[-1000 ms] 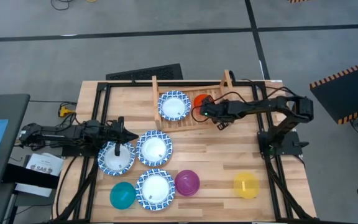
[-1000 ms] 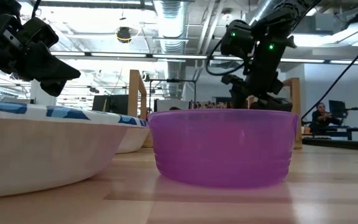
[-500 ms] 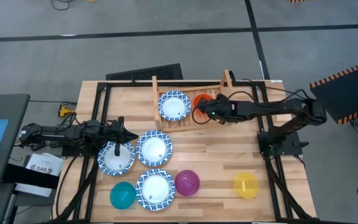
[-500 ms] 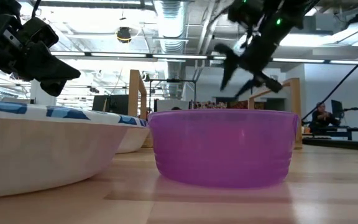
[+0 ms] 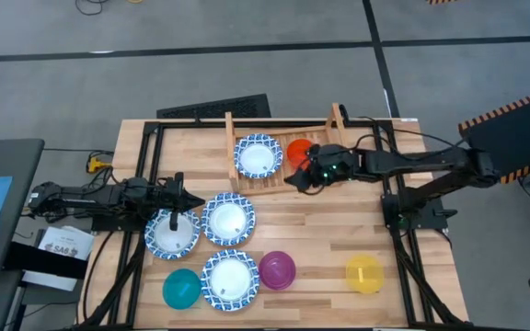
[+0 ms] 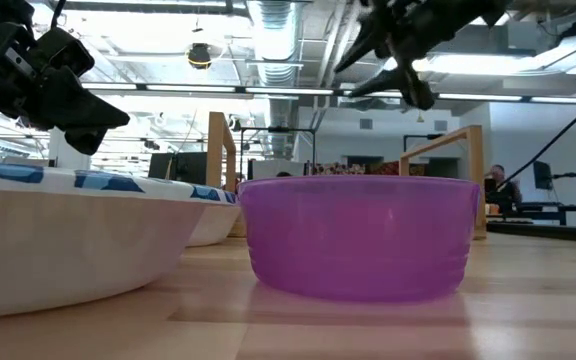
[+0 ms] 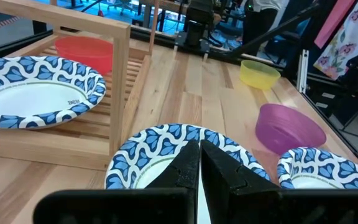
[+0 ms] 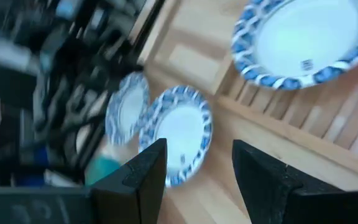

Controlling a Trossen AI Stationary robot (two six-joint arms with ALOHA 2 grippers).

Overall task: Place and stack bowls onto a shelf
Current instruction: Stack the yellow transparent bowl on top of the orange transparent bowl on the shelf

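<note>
The wooden shelf (image 5: 283, 175) holds one blue-rimmed white bowl (image 5: 257, 156) and the orange bowl (image 5: 299, 150), both resting on its slats. Three more white bowls (image 5: 228, 221) sit on the table, with the purple (image 5: 277, 269), teal (image 5: 181, 288) and yellow (image 5: 364, 274) bowls nearer the front edge. My right gripper (image 5: 290, 179) is open and hangs high over the shelf's front edge, beside the orange bowl; its wrist view shows the gap (image 8: 197, 168). My left gripper (image 7: 199, 165) is shut and hovers over the leftmost white bowl (image 5: 172, 233).
A black metal frame (image 5: 155, 129) borders the tabletop. The shelf's side boards (image 5: 229, 138) stand upright at either end. The bowls crowd the front left of the table; bare wood (image 5: 339, 225) lies between the shelf and the yellow bowl. A person (image 6: 498, 190) sits in the room behind.
My right gripper has risen away from the orange bowl on the shelf, tipping from pointing down toward level, and has drifted slightly toward the table's near edge. The orange bowl stays on the slats. My left arm has kept still.
</note>
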